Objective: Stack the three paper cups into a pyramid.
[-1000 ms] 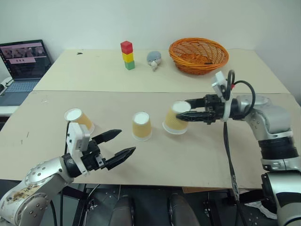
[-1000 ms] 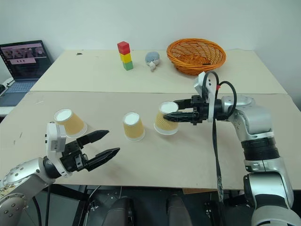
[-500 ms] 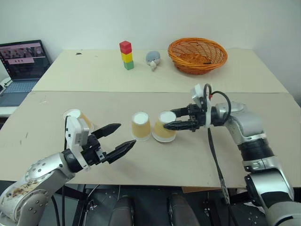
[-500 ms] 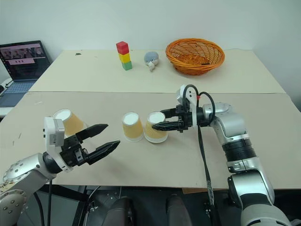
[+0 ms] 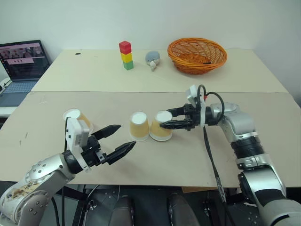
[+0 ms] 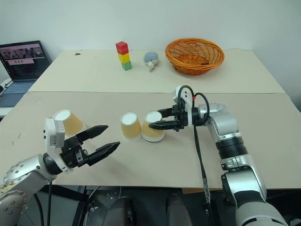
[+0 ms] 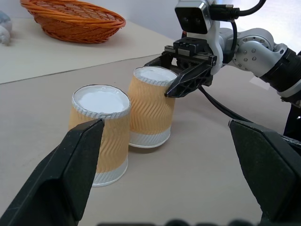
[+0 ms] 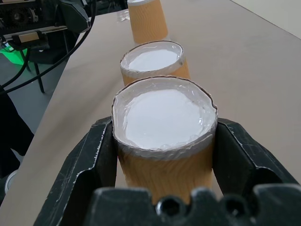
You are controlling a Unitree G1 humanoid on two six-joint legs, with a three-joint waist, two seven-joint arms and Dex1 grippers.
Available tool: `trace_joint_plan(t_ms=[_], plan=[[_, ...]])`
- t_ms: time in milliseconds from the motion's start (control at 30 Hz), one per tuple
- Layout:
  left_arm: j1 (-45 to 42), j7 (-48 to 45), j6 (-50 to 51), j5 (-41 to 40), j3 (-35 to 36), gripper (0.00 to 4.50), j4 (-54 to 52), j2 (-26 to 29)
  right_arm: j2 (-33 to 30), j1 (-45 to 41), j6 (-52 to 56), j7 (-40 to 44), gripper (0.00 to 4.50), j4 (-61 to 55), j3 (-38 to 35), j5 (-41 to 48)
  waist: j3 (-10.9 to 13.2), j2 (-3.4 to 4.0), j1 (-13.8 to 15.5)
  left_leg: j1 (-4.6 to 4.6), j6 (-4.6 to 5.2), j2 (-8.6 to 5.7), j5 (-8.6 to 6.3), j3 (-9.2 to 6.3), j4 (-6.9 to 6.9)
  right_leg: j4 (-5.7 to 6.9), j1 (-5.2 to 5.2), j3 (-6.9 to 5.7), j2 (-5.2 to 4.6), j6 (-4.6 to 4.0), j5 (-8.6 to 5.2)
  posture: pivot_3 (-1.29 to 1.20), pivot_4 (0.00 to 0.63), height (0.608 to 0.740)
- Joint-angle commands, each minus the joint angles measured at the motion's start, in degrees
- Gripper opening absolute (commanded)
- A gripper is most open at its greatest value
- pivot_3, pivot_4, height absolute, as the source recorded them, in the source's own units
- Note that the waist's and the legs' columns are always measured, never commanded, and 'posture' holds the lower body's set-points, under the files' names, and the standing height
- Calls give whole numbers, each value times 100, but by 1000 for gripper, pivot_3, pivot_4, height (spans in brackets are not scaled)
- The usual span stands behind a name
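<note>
Since a second ago the right hand [image 5: 165,121] has carried its cup leftward across the worktop [image 5: 197,155], from a spot well apart from the middle cup to just beside it. That held cup [image 5: 161,125] is upside down, white base up and wide rim down, its long axis upright or nearly so, with the right hand's two black fingers [image 8: 96,155] clamped on either side just under the base. The middle cup [image 5: 139,125] stands the same way, upright and inverted, right next to the held one; in the left wrist view the two [image 7: 101,132] [image 7: 151,113] look to be touching or almost touching low down, though I cannot tell which. The third cup [image 5: 77,118] sits further to the robot's left, near the left hand, upright and inverted too, so that its white base faces up.

From the right wrist view all three cups line up one behind another [image 8: 164,136] [image 8: 154,63] [image 8: 147,19], which the head views do not convey. From the left wrist view the held cup's rim appears to be just above the worktop.

Over the near edge, the left hand [image 5: 118,140] hovers with its fingers spread wide, holding nothing, pointing towards the pair of cups.

At the back stand a block tower [image 5: 126,55] of red, yellow and green, a small grey toy [image 5: 152,59] and an orange wicker basket [image 5: 197,55]. A laptop [image 5: 21,66] sits off to the far left.
</note>
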Motion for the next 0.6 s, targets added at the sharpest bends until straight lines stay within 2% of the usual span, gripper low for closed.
trace_joint_plan(t_ms=[33, 67, 100, 167, 333, 600], plan=[[144, -56, -165, -9, 126, 4500, -164, -2, 117, -198, -162, -48, 2645, 71, -107, 8, 0, 0, -8, 0, 0, 0, 0, 0, 0, 0, 0, 0, 0, 0, 0, 0, 150, 638], [164, -48, -176, 9, 108, 4500, -180, -13, 140, -199, -189, -97, 3556, 110, -121, -26, 0, 0, -13, 0, 0, 0, 0, 0, 0, 0, 0, 0, 0, 0, 0, 0, 150, 638], [166, -38, -188, 21, 91, 4500, -185, -25, 158, -200, -215, -151, 3735, 145, -129, -67, 0, 0, -10, 0, 0, 0, 0, 0, 0, 1, 0, 0, 1, 0, 0, 0, 150, 638], [160, -22, -206, 50, 48, 4500, -192, -51, 146, -155, -275, -154, 4424, 126, -114, -116, 0, 0, -9, 1, -1, 0, 1, 0, 0, 3, -1, 0, 0, 0, 0, 0, 150, 638], [165, -53, -244, 81, -6, 4500, -173, -87, 19, -79, -55, -82, 4478, -63, -166, -2, 0, 0, -4, 0, -2, 0, 1, 0, 0, 1, 0, 0, 0, 0, 0, 0, 150, 638], [70, -205, -231, -16, -18, 4500, 6, -39, -916, 219, 877, 445, 4478, -850, -846, 884, 1, 1, 17, -3, -1, -2, 0, -2, 0, -3, 2, -4, -4, 0, 0, 0, 150, 638]])
